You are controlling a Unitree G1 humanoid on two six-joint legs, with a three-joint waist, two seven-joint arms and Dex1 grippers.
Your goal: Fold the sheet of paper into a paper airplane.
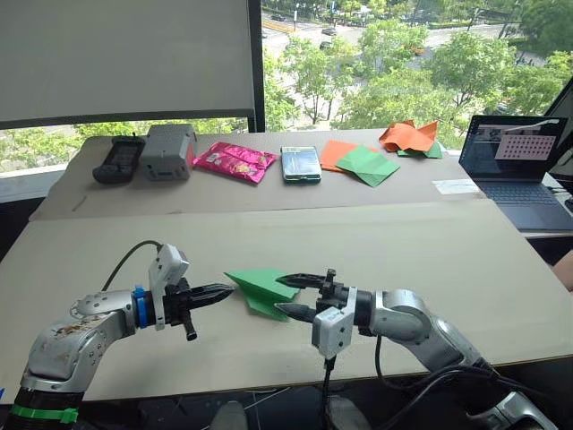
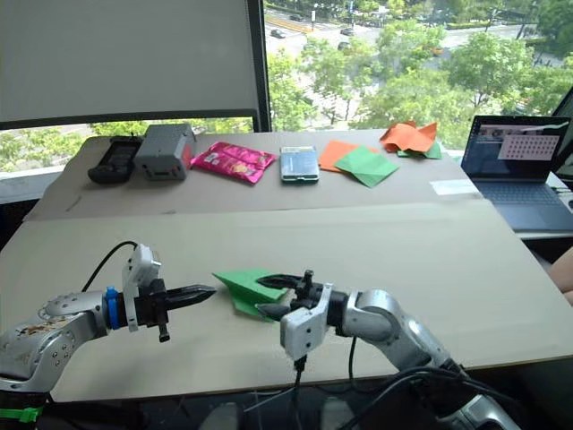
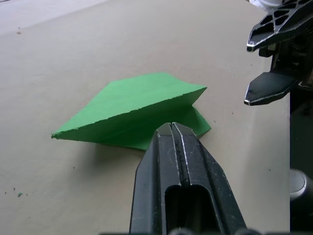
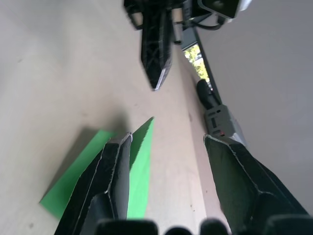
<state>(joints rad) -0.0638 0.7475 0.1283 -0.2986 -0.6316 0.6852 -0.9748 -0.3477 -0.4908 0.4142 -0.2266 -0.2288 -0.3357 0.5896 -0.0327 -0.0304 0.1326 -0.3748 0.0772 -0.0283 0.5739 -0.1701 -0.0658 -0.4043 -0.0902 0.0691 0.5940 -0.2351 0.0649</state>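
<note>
Airplane [image 1: 261, 290] lies folded (wing raised); left gripper [image 1: 224, 290] pressed together beside its nose, right gripper [image 1: 285, 296] spread over its tail, closing.

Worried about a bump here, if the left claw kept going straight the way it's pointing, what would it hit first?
Most likely the folded sheet of paper, lying just ahead of the shut left claw. The open right claw waits beyond it, though depth is hard to judge.

Office — laptop [image 1: 519, 170] on table [image 1: 430, 251], high window [image 1: 403, 63].
</note>
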